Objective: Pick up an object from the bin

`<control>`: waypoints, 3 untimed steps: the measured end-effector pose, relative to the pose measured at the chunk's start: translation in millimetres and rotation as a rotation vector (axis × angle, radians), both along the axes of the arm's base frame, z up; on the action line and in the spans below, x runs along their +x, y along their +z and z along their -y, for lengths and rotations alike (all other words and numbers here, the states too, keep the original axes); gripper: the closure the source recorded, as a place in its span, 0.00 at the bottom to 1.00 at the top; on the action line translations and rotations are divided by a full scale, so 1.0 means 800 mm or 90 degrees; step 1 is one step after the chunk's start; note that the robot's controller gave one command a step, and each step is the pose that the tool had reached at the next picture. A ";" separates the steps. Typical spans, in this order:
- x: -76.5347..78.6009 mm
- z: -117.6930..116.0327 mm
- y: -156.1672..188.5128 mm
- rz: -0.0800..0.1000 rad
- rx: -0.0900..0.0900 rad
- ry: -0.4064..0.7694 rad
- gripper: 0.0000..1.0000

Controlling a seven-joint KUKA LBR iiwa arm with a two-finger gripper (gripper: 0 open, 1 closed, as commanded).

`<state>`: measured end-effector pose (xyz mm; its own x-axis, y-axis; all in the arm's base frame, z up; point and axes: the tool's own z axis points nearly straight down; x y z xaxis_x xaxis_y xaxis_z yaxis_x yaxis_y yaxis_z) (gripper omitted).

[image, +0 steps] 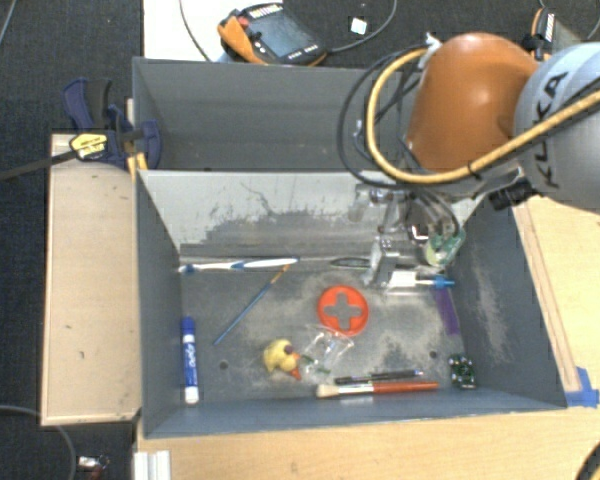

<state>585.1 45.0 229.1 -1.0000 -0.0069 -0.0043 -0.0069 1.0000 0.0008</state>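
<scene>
My gripper (384, 266) hangs low over the back right part of the bin floor. Just in front of it and slightly left lies a round orange-red disc with a cross-shaped cutout (342, 309). A purple pen (447, 309) lies to the gripper's right along the right wall, with a small white and blue piece (420, 281) between them. A thin dark wire loop (348, 262) lies on the floor to the gripper's left. I see nothing held.
Toward the front lie a clear plastic piece (326, 349), a yellow duck (280, 356), a red-handled brush (378, 389) and a black pen (378, 376). A dark green die (462, 371) sits front right. A blue marker (189, 359), a white toothbrush (238, 264) and a blue stick (248, 310) lie at the left.
</scene>
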 end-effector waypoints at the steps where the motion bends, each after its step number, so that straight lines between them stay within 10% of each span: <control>1: -0.023 0.015 -0.124 0.001 -0.001 0.210 0.00; 2: -0.022 0.024 -0.090 0.005 -0.001 0.210 0.00; 3: -0.022 0.007 -0.143 -0.001 0.000 0.214 0.00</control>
